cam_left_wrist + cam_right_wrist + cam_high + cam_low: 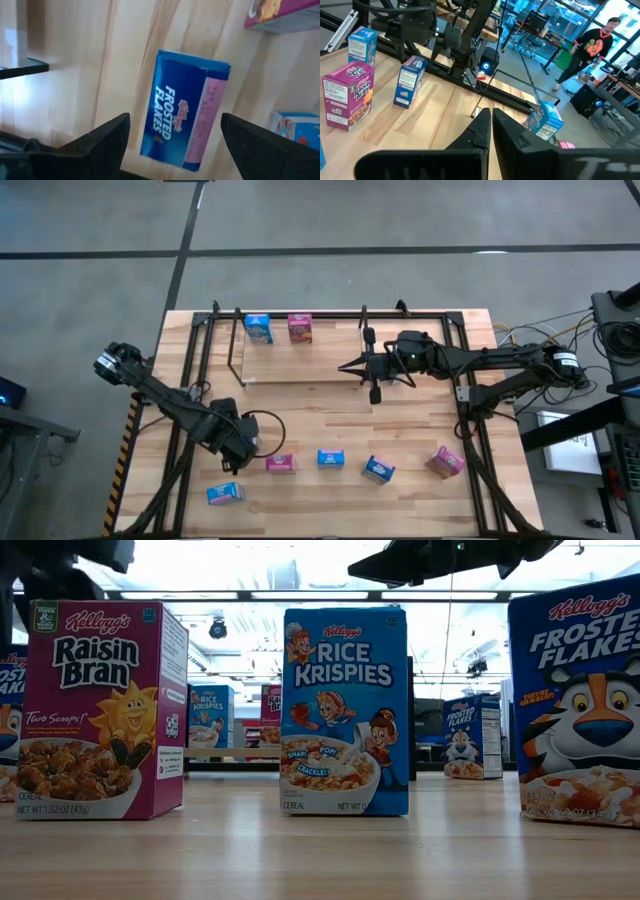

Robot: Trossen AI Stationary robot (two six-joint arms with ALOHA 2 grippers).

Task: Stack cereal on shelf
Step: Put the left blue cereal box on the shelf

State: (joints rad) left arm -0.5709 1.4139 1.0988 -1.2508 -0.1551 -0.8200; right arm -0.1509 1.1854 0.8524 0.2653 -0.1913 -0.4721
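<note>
The left gripper hangs low over the near left part of the table, its fingers spread wide with nothing between them. Straight below it in the left wrist view stands a blue Frosted Flakes box, upright on the wood; from above this box is mostly hidden under the gripper.

The right gripper is held over the middle of the table, by the front edge of the pale panel, and its fingers are pressed together on nothing.

On the shelf at the far side stand two boxes side by side — a blue one and a pink one.

Four more boxes stand in a loose row along the near side: a pink box, a blue box, another blue box and a pink box farthest right. The low view shows the Raisin Bran box, the Rice Krispies box and a Frosted Flakes box at the right edge upright.

A person walks in the room beyond the table.
</note>
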